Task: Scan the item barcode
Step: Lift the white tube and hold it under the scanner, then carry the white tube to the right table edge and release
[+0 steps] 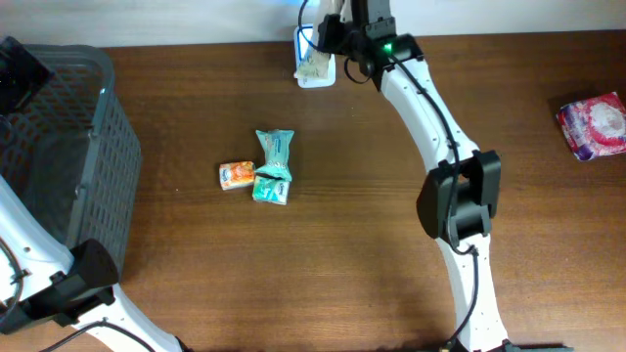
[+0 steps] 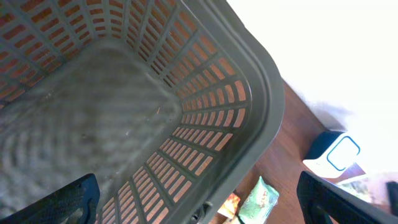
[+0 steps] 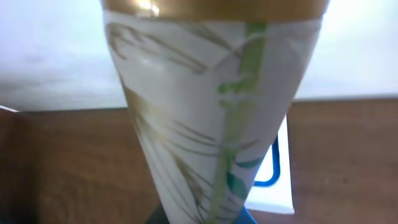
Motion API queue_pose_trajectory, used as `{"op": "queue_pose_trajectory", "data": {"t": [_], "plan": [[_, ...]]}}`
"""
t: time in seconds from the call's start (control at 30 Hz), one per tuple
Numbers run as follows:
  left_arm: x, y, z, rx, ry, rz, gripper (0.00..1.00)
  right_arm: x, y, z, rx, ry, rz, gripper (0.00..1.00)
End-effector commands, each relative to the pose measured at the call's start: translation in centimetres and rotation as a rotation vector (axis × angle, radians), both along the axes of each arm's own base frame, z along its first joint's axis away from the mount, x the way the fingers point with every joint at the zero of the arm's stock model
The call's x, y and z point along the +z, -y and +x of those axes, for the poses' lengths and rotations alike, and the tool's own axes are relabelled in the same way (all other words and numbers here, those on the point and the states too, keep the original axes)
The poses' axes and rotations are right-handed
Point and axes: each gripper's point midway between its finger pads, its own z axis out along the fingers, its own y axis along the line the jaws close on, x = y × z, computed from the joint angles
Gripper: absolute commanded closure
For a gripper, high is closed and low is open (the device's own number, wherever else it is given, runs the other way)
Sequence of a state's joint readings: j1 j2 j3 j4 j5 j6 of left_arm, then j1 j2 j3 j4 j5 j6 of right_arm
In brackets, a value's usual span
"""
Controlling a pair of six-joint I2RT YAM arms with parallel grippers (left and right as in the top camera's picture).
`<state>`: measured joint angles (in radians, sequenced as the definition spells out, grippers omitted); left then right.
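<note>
The item is a white packet [image 3: 205, 112] with a gold band and green leaf print, and it fills the right wrist view. My right gripper [image 1: 328, 41] is shut on it at the far edge of the table. It holds the packet [image 1: 313, 66] over the white, blue-outlined scanner [image 1: 328, 76], whose window [image 3: 273, 174] shows just behind the packet. No barcode is visible. At the far left my left gripper [image 2: 205, 208] hangs open over the grey basket [image 2: 261, 93], with nothing between its fingers.
Two teal packets [image 1: 275, 147] [image 1: 271, 188] and an orange one [image 1: 236, 175] lie mid-table. A pink package [image 1: 594, 125] sits at the right edge. The basket [image 1: 108, 127] takes up the left side. The right arm [image 1: 460, 196] stretches diagonally across the table.
</note>
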<state>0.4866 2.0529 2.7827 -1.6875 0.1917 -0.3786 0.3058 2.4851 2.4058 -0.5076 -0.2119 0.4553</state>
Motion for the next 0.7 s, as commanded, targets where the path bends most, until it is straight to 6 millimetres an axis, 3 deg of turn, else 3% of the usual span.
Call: {"op": "queue_pose_trajectory", "data": {"t": [0.0,0.13,0.2,0.27,0.33,0.37,0.43,0.47,0.53,0.57,0.67], "plan": [[0.7,0.2,-0.3,0.001,0.02,0.006,0.01,-2.7,-1.4,-0.4,0.001,-0.077,0.036,0.96],[0.7,0.2,-0.3,0.001,0.02,0.006,0.01,-4.3,-0.6,-1.6,0.014,-0.146,-0.014,0.96],[0.7,0.2,-0.3,0.001,0.02,0.006,0.01,-3.6,0.1,-1.7,0.008,-0.148,-0.015,0.96],[0.7,0.2,-0.3,0.001,0.02,0.006,0.01,-1.1,4.0,-1.6,-0.051,-0.157,-0.013,0.96],[0.7,0.2,-0.3,0.001,0.02,0.006,0.01,1.3,11.8,-2.1,-0.158,-0.194,-0.031,0.96],[0.7,0.2,-0.3,0.001,0.02,0.006,0.01,0.7,20.7,-4.0,-0.311,-0.306,-0.072,0.96],[0.7,0.2,-0.3,0.001,0.02,0.006,0.01,-1.4,28.9,-7.0,-0.455,-0.461,-0.075,0.96],[0.7,0.2,-0.3,0.001,0.02,0.006,0.01,-2.7,36.9,-10.5,-0.624,-0.571,-0.094,0.96],[0.7,0.2,-0.3,0.001,0.02,0.006,0.01,-3.3,42.8,-13.7,-0.777,-0.646,-0.042,0.96],[0.7,0.2,-0.3,0.001,0.02,0.006,0.01,-3.6,46.9,-16.3,-0.877,-0.69,0.003,0.96],[0.7,0.2,-0.3,0.001,0.02,0.006,0.01,-4.1,54.6,-22.7,-1.053,-0.762,0.073,0.96]]}}
